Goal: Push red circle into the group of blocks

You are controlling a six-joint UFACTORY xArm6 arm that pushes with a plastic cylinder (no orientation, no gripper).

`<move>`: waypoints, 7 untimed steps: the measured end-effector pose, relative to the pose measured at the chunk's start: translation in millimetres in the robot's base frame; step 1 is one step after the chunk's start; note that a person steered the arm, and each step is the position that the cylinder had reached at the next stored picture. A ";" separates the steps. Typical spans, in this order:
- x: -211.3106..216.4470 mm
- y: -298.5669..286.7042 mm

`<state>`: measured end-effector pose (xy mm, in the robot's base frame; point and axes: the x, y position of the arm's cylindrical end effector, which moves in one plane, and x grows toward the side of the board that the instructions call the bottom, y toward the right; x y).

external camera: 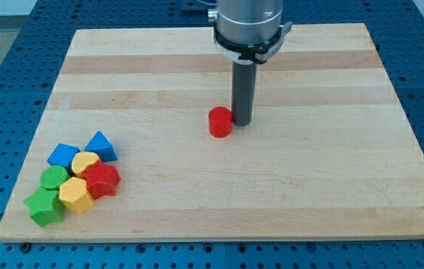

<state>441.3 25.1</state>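
The red circle (pixel 220 122) is a short red cylinder near the middle of the wooden board (pixel 309 187). My tip (pixel 241 122) stands right against the circle's right side, touching or nearly touching it. The group of blocks sits at the view's lower left: a blue triangle (pixel 102 145), a blue block (pixel 63 155), a yellow block (pixel 86 162), a green block (pixel 54 178), a red star-like block (pixel 102 181), a yellow hexagon (pixel 75 195) and a green star (pixel 44 207). The group lies well to the left of and below the circle.
The board rests on a blue perforated table (pixel 2 67). The arm's grey wrist (pixel 247 26) hangs over the board's top middle.
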 end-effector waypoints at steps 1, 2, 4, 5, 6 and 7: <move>13.5 -15.1; 25.3 -29.1; 52.2 -61.7; 63.0 -73.9; 31.8 -41.8; 12.5 -42.3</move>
<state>453.8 -17.2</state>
